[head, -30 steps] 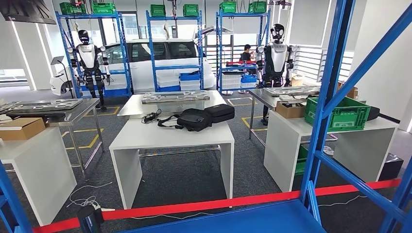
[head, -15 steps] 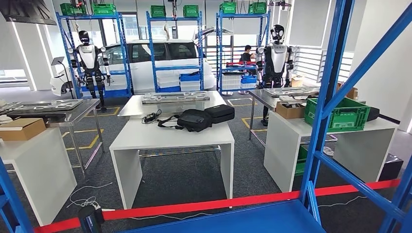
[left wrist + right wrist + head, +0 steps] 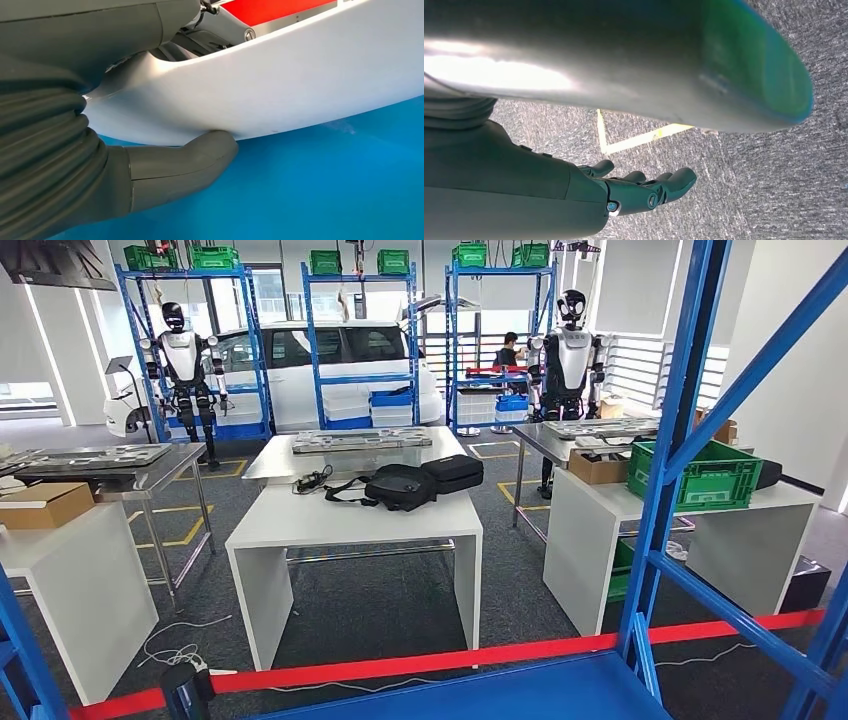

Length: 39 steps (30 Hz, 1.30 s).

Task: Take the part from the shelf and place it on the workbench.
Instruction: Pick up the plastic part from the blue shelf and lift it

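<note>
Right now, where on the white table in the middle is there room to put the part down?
The near half of the white table is bare, from the front edge up to the black bags. The far side is crowded: bags in the middle, a cable bundle left of them, and the metal bench behind.

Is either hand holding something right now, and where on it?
Left hand grips the white part at its edge. Right hand holds nothing.

Grey carpet floor (image 3: 400, 610), white tables (image 3: 350, 520), blue racks (image 3: 360, 340) w/ green bins (image 3: 324, 261), white car (image 3: 330, 355)
</note>
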Available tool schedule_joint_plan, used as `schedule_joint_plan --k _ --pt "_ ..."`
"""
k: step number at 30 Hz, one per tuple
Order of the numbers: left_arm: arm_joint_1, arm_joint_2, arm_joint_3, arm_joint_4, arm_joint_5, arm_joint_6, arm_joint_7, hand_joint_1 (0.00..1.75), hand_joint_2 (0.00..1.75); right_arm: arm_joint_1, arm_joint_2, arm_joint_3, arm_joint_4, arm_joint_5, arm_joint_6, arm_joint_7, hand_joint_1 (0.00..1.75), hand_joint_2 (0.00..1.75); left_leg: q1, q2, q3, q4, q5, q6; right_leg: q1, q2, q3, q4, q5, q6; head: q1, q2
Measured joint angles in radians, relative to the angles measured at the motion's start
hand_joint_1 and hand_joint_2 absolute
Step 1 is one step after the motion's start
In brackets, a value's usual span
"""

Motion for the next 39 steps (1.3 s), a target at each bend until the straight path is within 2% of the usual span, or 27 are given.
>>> schedule_joint_plan --k 3,7,11,16,21,23,26,31,35,37,39 --pt "0.01 -0.002 0.007 -0.005 -0.006 0.023 -0.003 1.75 1.75 0.0 0.0 0.0 0.0 0.001 0.0 -0.001 0.0 0.0 0.0 0.0 0.0 0.0 0.0 0.0 0.0 0.0 0.0 0.0 0.0 0.0 0.0 0.0" --pt "0.049 -0.011 0.033 -0.028 -0.007 0.102 -0.004 1.75 1.75 0.001 0.0 0.0 0.0 0.005 0.003 -0.002 0.0 0.0 0.0 0.0 0.0 0.0 0.0 0.0 0.0 0.0 0.0 0.0 0.0 0.0 0.0 0.0" --pt "0.086 -0.037 0.094 -0.052 0.103 0.099 -0.009 1.75 1.75 0.0 0.0 0.0 0.0 0.009 0.005 -0.001 0.0 0.0 0.0 0.0 0.0 0.0 0.0 0.0 0.0 0.0 0.0 -0.001 0.0 0.0 0.0 0.0" --pt "0.096 -0.09 0.198 -0.087 0.472 -0.075 -0.076 1.75 1.75 0.0 0.0 0.0 0.0 0.011 0.006 0.0 0.0 0.0 0.0 0.0 -0.001 0.0 0.0 0.001 0.0 0.0 0.0 -0.001 0.0 0.0 0.0 0.0" --pt "0.113 -0.156 0.313 -0.166 0.906 -0.299 -0.045 1.75 1.75 -0.001 0.0 -0.012 0.0 0.02 0.01 -0.004 0.0 0.0 -0.001 0.0 -0.001 0.001 0.0 0.001 -0.001 0.0 0.0 -0.001 0.001 0.001 0.0 0.0" --pt "0.127 -0.169 0.351 -0.215 1.059 -0.392 -0.04 1.75 1.75 -0.001 0.0 -0.016 0.0 0.025 0.012 -0.007 0.0 0.0 -0.001 0.0 -0.002 0.001 0.0 0.001 -0.001 0.0 0.0 -0.001 0.001 0.001 0.0 0.0" --pt "0.155 -0.17 0.383 -0.293 1.135 -0.461 -0.055 1.75 1.75 0.0 0.0 -0.017 0.0 0.03 0.015 -0.013 0.0 0.0 -0.001 0.0 -0.002 0.001 -0.001 0.002 -0.001 0.0 0.0 -0.001 0.0 0.001 0.0 0.0" --pt "0.19 -0.172 0.412 -0.37 1.153 -0.507 -0.089 1.75 1.75 -0.001 0.0 -0.017 0.0 0.037 0.017 -0.017 0.0 0.0 -0.001 0.0 -0.002 0.001 -0.001 0.002 -0.001 0.0 0.0 -0.001 -0.001 0.002 0.0 0.0" --pt "0.232 -0.193 0.429 -0.465 1.204 -0.556 -0.101 1.75 1.75 0.0 0.0 -0.017 0.0 0.043 0.023 -0.017 0.0 0.0 -0.001 0.0 -0.002 0.001 -0.001 0.002 -0.001 0.0 0.0 -0.001 0.0 0.002 0.001 0.0" --pt "0.257 -0.206 0.436 -0.522 1.256 -0.568 -0.086 1.75 1.75 0.0 0.001 -0.017 0.0 0.046 0.026 -0.015 0.0 0.0 -0.003 0.0 -0.006 0.007 -0.006 0.01 -0.007 -0.001 0.002 -0.005 0.001 0.007 0.0 0.0" --pt "0.278 -0.213 0.439 -0.575 1.289 -0.578 -0.08 1.75 1.75 0.001 0.004 -0.017 0.0 0.048 0.027 -0.014 0.0 0.0 -0.008 -0.001 -0.007 0.01 -0.007 0.026 -0.014 -0.002 0.006 -0.012 0.005 0.017 -0.001 0.0"
